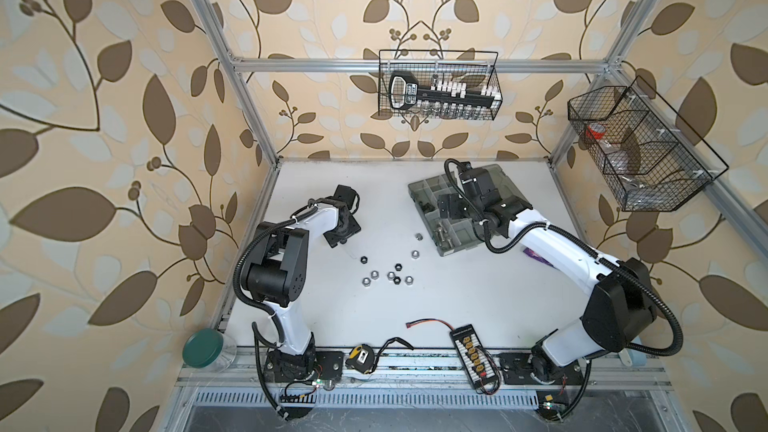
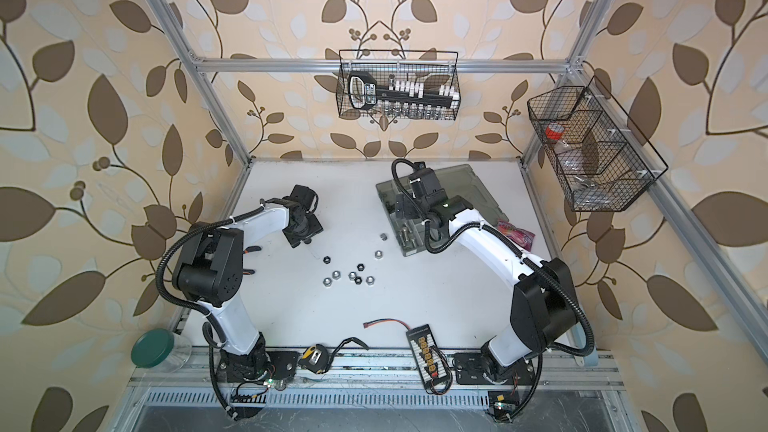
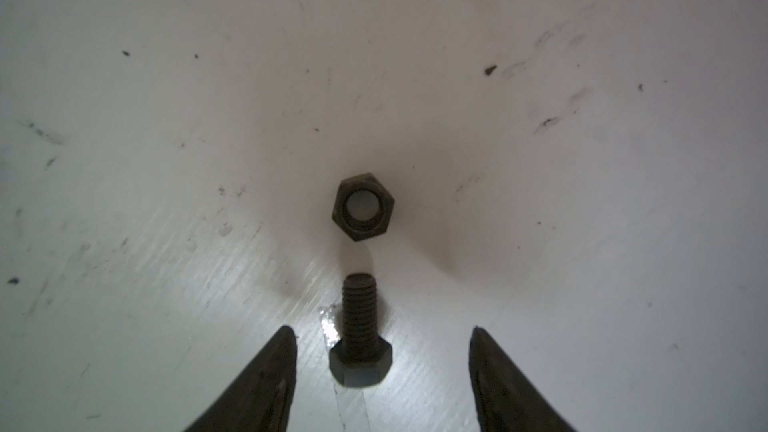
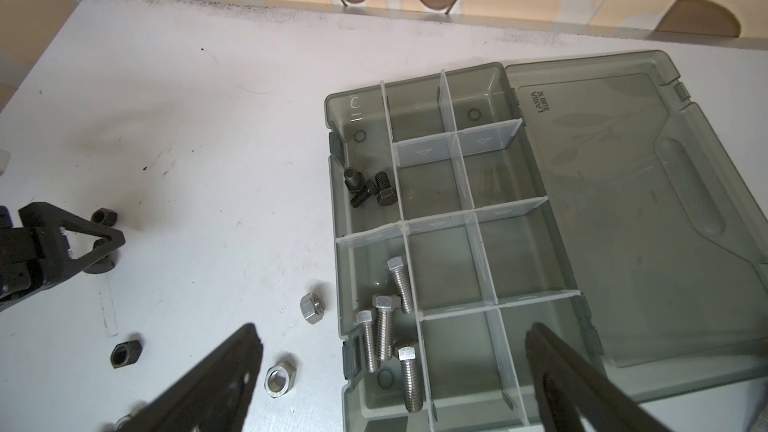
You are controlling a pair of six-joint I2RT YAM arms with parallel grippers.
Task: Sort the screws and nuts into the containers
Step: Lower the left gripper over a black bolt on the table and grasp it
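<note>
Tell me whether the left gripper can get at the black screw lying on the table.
Probably yes: the left gripper straddles the black screw with open jaws, nothing else between them. The black nut lies just past the threaded tip, not touching.

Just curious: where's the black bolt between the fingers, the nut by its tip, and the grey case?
black bolt [image 3: 360, 326]: left wrist view, threaded shaft.
nut [image 3: 360, 231]: left wrist view, rim.
grey case [image 4: 623, 201]: right wrist view, open lid.

Four silver screws [image 4: 384, 328] lie in one compartment of the case [image 4: 623, 222]. Three black screws [image 4: 353, 179] lie in another, and a fourth black screw [image 3: 360, 326] is on the counter [image 4: 208, 118]. Loose there too are six silver nuts [image 1: 414, 254] and, as far as the small top views allow, four black nuts [image 1: 363, 260].
</note>
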